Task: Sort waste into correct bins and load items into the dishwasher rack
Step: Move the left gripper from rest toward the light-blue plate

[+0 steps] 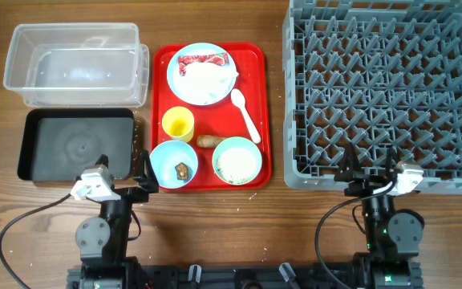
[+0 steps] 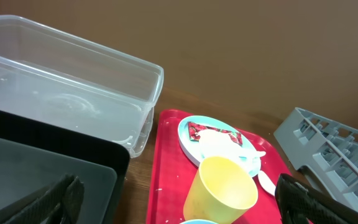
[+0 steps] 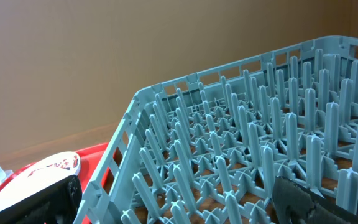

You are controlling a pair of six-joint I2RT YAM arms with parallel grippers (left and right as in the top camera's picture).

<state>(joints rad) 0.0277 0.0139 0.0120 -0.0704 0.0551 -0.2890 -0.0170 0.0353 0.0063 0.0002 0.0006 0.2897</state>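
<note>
Nothing sorted yet. L gripper [image 1: 123, 164] is spread wide, empty, by black tray [image 1: 74, 144]; R gripper [image 1: 371, 164] is likewise agape at rack [image 1: 387, 88], prob. each stationed near its drop spot. Wrapper [image 1: 203, 61], tissue [image 1: 203, 79], plate [image 1: 205, 96], bowls [image 1: 167, 152] and lump [image 1: 183, 169] are kept on red tray [image 1: 265, 96]. Access to the near bowl is crowded by cup [image 1: 177, 124].

Robotics lab bench staged as a kitchen clean-up. A wood-grain table [image 1: 239, 233] has two robot arms, left [image 1: 103, 229] and right [image 1: 387, 229], mounted at its near edge, with black cables [image 1: 10, 229] looping beside them. On it stand a grey dishwasher rack [image 1: 387, 88] and a red serving tray [image 1: 251, 63] holding a yellow cup [image 1: 178, 124] and light blue bowls [image 1: 173, 164]. A plain brown wall [image 2: 260, 50] stands behind.
</note>
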